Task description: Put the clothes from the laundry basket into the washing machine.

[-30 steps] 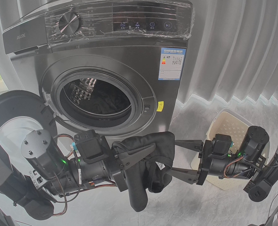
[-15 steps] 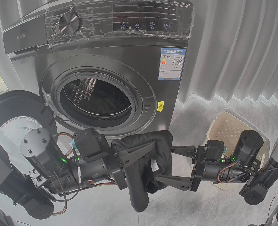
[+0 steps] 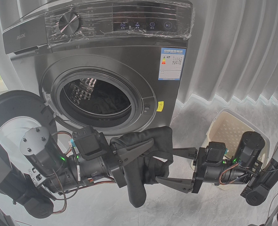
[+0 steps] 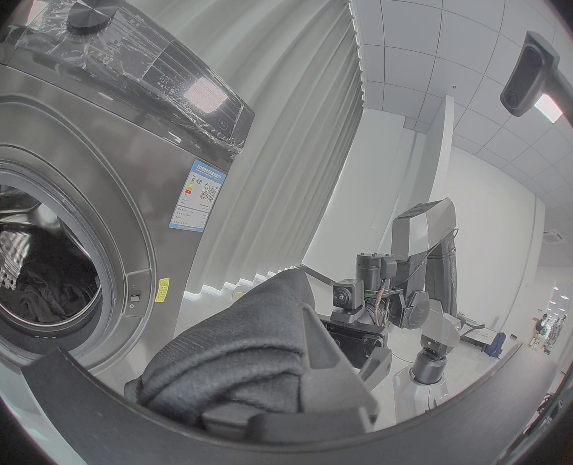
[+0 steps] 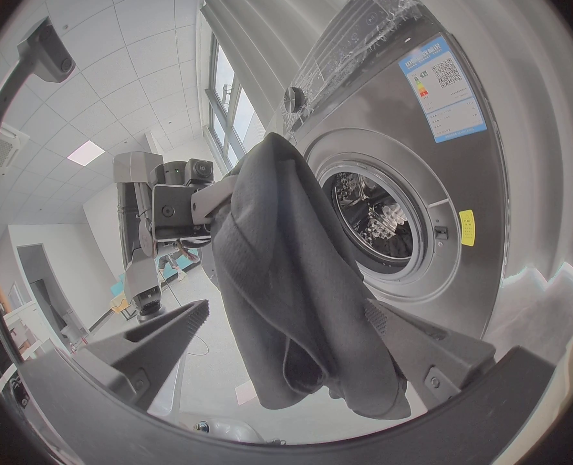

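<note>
Dark garment [image 3: 157,138] held lower centre, below washing machine [image 3: 114,54] opening. Left end effector [image 3: 143,156] clamped on it. Right end effector [image 3: 165,164] spread wide around hanging edge. Laundry basket [image 3: 230,126] lower right.

Head camera is looking forward and down from above onto the washing machine [image 3: 120,57] front, mid-range. Left wrist camera is sitting right behind the dark garment [image 4: 235,350], looking across the machine's front. Right wrist camera is facing the opposite way, also close. All three are sharing the dark garment and the drum opening [image 3: 96,98].
</note>
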Available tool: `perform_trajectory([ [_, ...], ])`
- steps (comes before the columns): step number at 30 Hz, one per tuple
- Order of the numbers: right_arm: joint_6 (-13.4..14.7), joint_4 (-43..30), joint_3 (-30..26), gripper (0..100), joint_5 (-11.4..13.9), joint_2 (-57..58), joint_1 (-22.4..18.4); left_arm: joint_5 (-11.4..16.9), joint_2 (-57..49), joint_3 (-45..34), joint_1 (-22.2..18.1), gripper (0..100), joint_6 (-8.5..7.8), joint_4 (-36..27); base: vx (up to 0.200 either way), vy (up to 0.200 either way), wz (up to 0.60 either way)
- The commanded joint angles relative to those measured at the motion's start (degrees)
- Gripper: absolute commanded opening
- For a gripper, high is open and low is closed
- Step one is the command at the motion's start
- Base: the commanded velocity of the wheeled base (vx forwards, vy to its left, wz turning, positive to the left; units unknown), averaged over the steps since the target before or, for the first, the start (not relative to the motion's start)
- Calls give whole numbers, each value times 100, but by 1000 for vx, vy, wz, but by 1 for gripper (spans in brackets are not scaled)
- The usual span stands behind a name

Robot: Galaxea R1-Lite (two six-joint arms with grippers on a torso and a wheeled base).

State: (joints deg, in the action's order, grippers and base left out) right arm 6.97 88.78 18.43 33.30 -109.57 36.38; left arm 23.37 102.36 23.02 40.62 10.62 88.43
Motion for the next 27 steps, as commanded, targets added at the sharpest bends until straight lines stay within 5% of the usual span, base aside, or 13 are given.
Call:
perform_trajectory([
  [1, 15, -1, 178, 100, -17, -73, 80, 1, -6, 1, 16, 0, 2, 8, 0, 0, 0],
  [8, 23, -1, 785, 100, -26, -856, 212, 1, 3, 1, 16, 0, 10, 8, 0, 0, 0],
  [23, 111, -1, 1444, 100, -492, -1374, 669, 10, 12, 1, 69, 0, 28, 16, 0, 0, 0],
  [24, 111, -1, 1470, 0, -492, -1392, 669, 10, 3, 1, 69, 0, 28, 16, 0, 0, 0],
  [27, 111, 7, 1488, 0, -492, -1418, 678, 10, 12, 10, 69, 0, 28, 16, 0, 0, 0],
])
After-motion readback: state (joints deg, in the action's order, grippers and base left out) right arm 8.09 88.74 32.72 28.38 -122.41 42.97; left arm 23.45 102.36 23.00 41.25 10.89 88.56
